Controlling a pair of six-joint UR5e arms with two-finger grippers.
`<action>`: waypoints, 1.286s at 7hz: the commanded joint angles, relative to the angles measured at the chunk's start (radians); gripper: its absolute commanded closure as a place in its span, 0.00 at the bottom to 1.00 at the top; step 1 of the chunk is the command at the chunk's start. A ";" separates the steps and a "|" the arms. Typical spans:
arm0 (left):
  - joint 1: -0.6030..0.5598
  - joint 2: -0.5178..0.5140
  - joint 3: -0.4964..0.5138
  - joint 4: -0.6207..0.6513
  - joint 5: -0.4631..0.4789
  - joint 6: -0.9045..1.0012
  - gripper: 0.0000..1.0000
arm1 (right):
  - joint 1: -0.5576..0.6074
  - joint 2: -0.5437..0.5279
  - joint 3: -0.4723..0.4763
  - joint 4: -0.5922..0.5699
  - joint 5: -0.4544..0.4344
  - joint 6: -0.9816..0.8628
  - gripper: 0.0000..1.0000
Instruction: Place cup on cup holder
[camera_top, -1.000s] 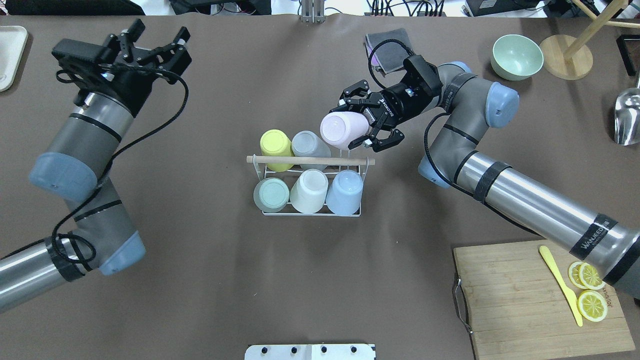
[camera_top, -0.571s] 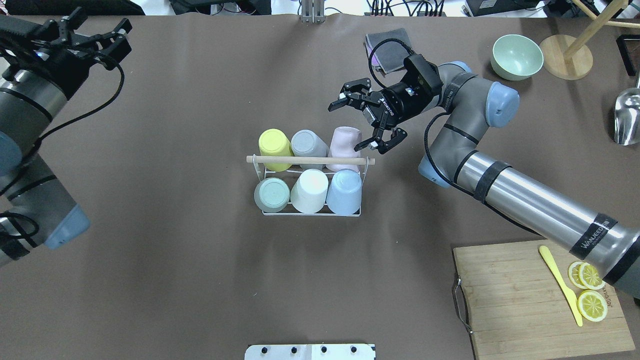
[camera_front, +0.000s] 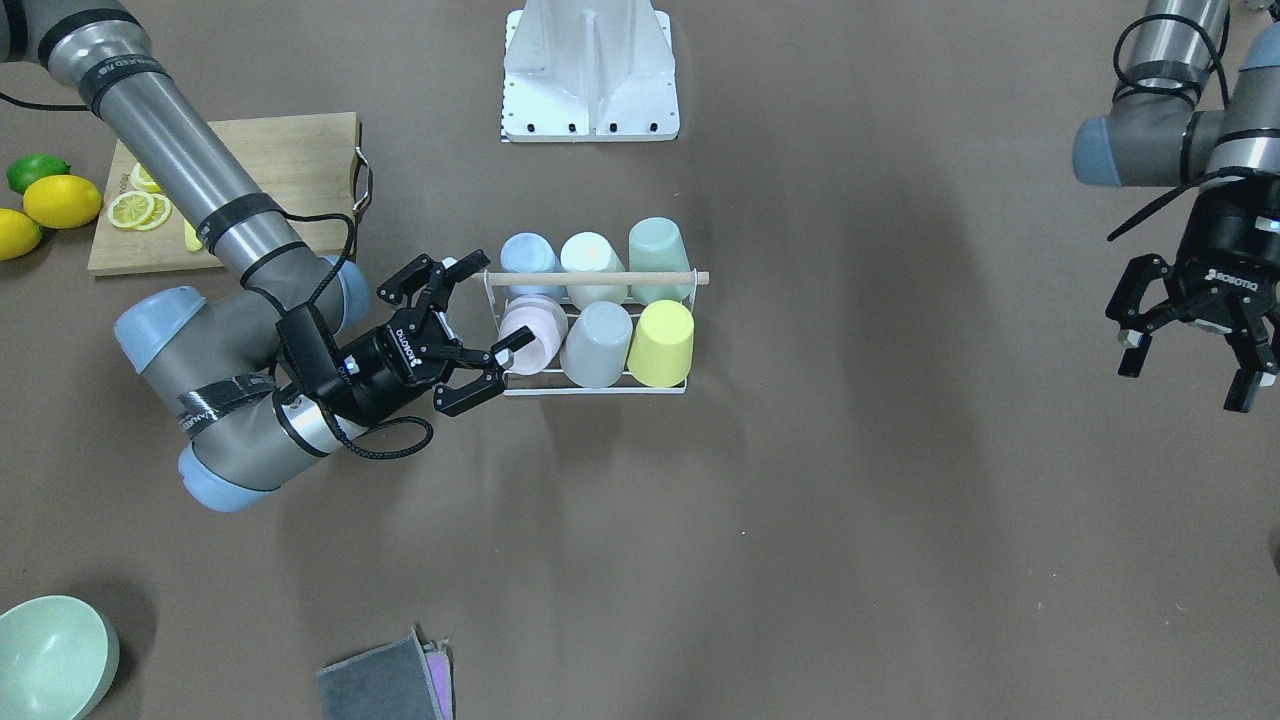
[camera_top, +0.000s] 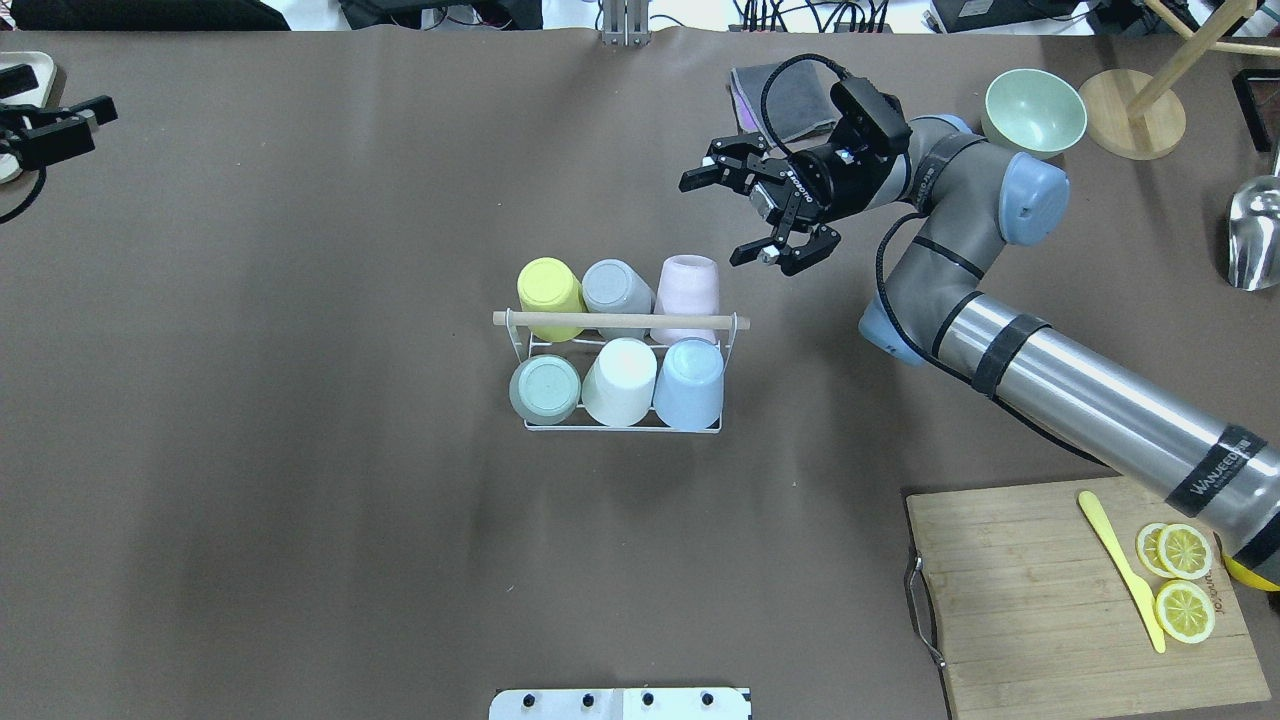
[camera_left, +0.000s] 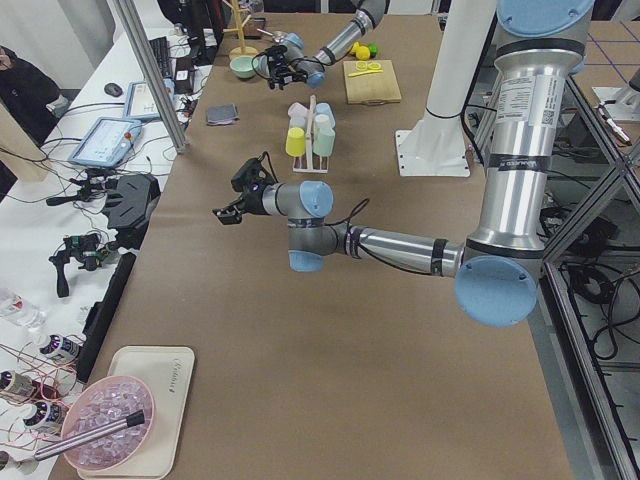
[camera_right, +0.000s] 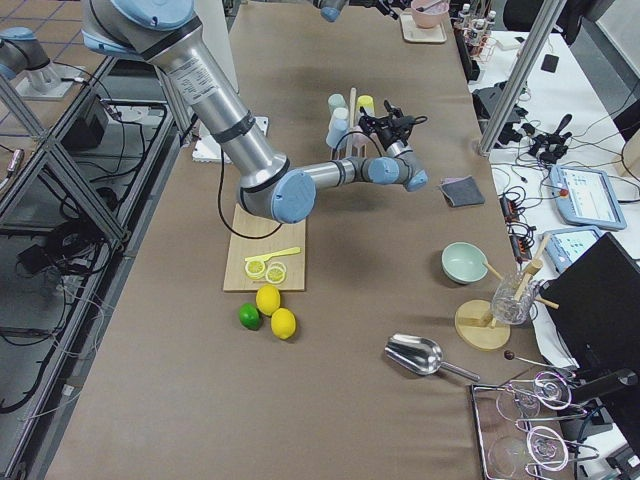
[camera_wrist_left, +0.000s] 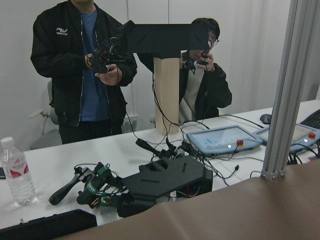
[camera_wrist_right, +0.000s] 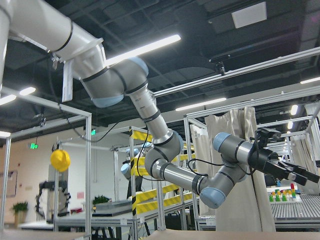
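Since a second earlier, the right tool (camera_top: 720, 222) had let go of the pink cup (camera_top: 686, 285) and drawn back from it, while the left tool (camera_front: 1187, 385) had swung far out toward the counter's (camera_top: 300, 500) edge.

The pink cup sat upside down in the cup holder (camera_top: 620, 428), just ahead of the right tool's fingertips. It filled the end place of the row nearer that tool, beside a grey cup (camera_top: 617, 287) and a yellow cup (camera_top: 551, 288). Three more cups, green, white and blue, filled the row farther from the tool, beyond the wooden rod (camera_top: 620, 320).

The right tool's jaws stood wide apart and held nothing. From overhead they were clear of the cup; from the front one fingertip looked close to its side, and contact could not be told. The left tool also stood spread and empty, well apart from the rack.

The placing looked done, with the retreat in hand. It would go best with the jaws kept wide and the tool backing straight out and upward, so that no finger caught the rod or nudged the cup off its prong.
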 joint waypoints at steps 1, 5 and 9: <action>-0.059 0.072 0.004 0.190 -0.221 0.005 0.02 | 0.077 -0.078 0.132 -0.098 0.062 0.499 0.01; -0.114 0.142 -0.059 0.805 -0.369 0.305 0.02 | 0.203 -0.330 0.399 -0.419 -0.018 1.548 0.01; -0.237 0.177 -0.157 1.387 -0.438 0.647 0.03 | 0.203 -0.433 0.477 -0.545 -0.450 1.898 0.01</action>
